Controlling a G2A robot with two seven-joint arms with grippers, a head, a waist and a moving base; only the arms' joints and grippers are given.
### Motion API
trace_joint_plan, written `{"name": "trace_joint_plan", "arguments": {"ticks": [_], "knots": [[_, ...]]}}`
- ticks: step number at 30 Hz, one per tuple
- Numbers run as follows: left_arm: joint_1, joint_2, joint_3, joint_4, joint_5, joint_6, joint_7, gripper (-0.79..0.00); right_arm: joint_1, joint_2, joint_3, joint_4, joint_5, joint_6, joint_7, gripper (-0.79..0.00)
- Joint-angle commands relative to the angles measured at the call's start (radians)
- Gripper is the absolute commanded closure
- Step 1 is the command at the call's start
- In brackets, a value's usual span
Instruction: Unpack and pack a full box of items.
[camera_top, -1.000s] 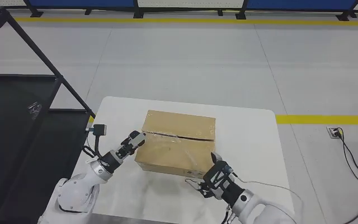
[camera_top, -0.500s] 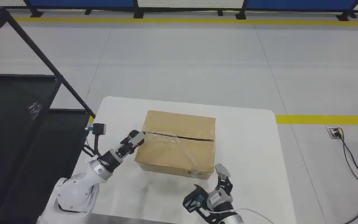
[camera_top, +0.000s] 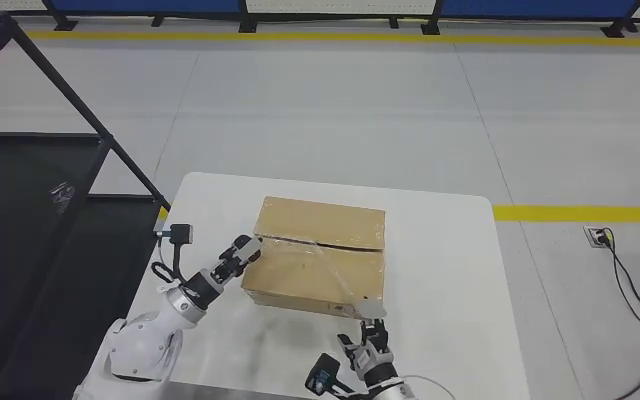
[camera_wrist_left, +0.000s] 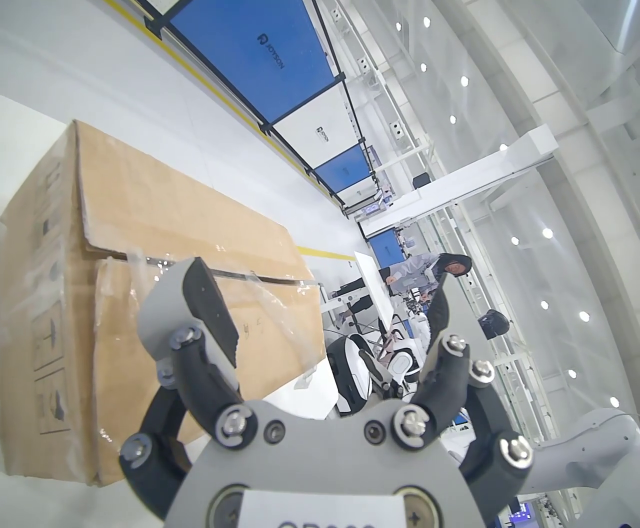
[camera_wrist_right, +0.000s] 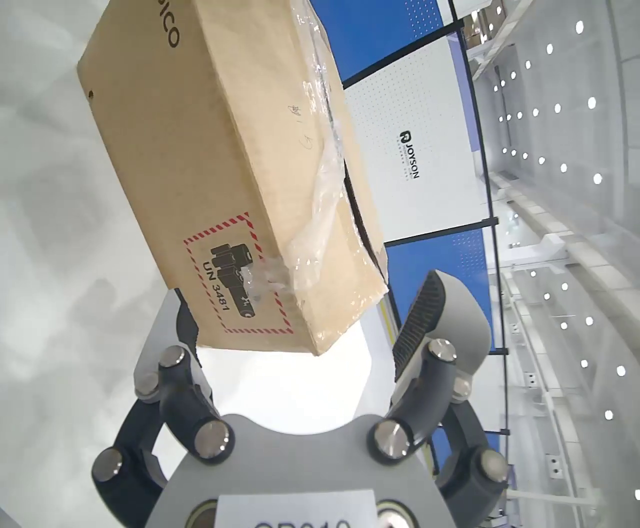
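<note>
— Box (camera_top: 320, 255) from the top: where is it?
— Mid-surface (camera_top: 440, 260), brown cardboard, flaps down, with clear tape (camera_top: 300, 240) wrinkled along the seam. It has not shifted in the last second.
— What has changed?
— The right end effector (camera_top: 373, 330) has drawn back from the near right corner toward the near edge, and points at that corner from just short of it. The left end effector (camera_top: 247, 250) has stayed at the near left top edge.
— Left wrist view?
— The left end effector (camera_wrist_left: 320, 285) is spread open, gripping nothing. The box (camera_wrist_left: 150, 240) lies just beyond one finger, and the tape (camera_wrist_left: 295, 330) over its seam is torn and peeling.
— Right wrist view?
— The right end effector (camera_wrist_right: 305, 320) is also spread open and empty, with a lower corner of the box (camera_wrist_right: 225, 150) just ahead of it. I cannot tell if they touch. A loose strip of tape (camera_wrist_right: 320, 200) hangs down beside a red-hatched label (camera_wrist_right: 235, 272).
</note>
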Motion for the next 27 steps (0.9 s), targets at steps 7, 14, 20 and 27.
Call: {"name": "trace_joint_plan", "arguments": {"ticks": [7, 14, 20, 27], "knots": [[-0.001, 0.004, -0.007, 0.003, -0.004, -0.006, 0.002, -0.785, 0.052, -0.041, -0.047, 0.082, -0.088, 0.043, 0.077, -0.785], [0.006, 0.008, -0.023, 0.003, -0.017, -0.014, -0.001, -0.785, 0.087, -0.073, -0.064, 0.131, -0.11, 0.052, 0.117, -0.785], [0.008, 0.011, -0.029, 0.005, -0.028, -0.017, -0.004, -0.785, 0.078, -0.094, -0.071, 0.125, -0.16, 0.141, 0.139, -0.785], [0.005, 0.013, -0.025, 0.01, -0.03, -0.018, -0.006, -0.785, 0.043, -0.104, -0.042, 0.086, -0.166, 0.162, 0.106, -0.785]]}}
